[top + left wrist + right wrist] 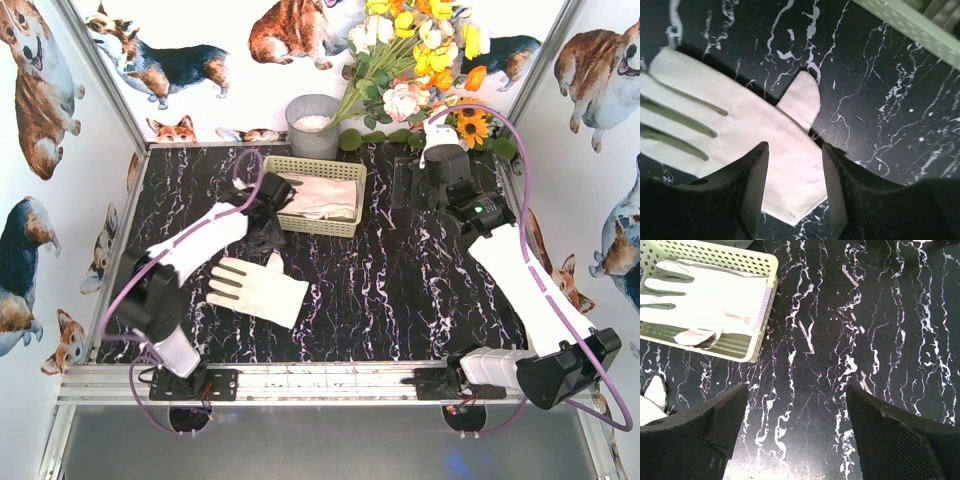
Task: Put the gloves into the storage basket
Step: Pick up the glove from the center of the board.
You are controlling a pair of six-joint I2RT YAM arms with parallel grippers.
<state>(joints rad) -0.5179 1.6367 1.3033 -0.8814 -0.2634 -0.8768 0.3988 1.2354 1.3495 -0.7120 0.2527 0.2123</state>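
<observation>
Count first: one loose glove lies flat on the black marbled table, palm-side white, fingers spread. One storage basket sits towards the back, and a stack of gloves lies inside it. The top one is plain to see with grey between its fingers; how many lie under it I cannot tell. Two grippers are on show.

Around the action there's one round grey pot just behind the basket and one big bunch of artificial flowers at the back right, with corgi pictures all over the walls. The basket's lattice wall stands between the loose glove and the stack.

Now the left gripper: its jaws are apart with nothing pinched. From above it sits just beside the basket's left end, the loose glove lying nearer the arm bases. From its own wrist camera, the glove's cuff shows in the gap between the two dark fingers, thumb pointing towards the basket (whether the pads touch the fabric, I can't say).

The right gripper has its jaws spread wide over bare marble, just right of the basket, holding nothing.
</observation>
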